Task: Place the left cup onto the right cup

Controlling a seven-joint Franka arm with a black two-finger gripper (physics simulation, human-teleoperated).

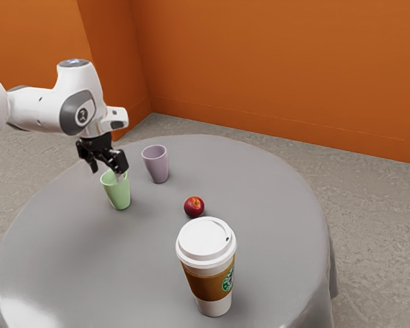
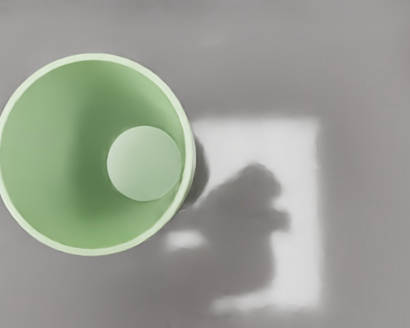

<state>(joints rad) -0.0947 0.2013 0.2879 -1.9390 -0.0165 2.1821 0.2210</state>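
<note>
Gripper hangs just over green cup, fingers apart, nothing clamped. Cup stands upright toward the far edge of the table, with purple cup near, closer to that edge. Best: straddle the rim wall, close firmly, lift straight.
</note>
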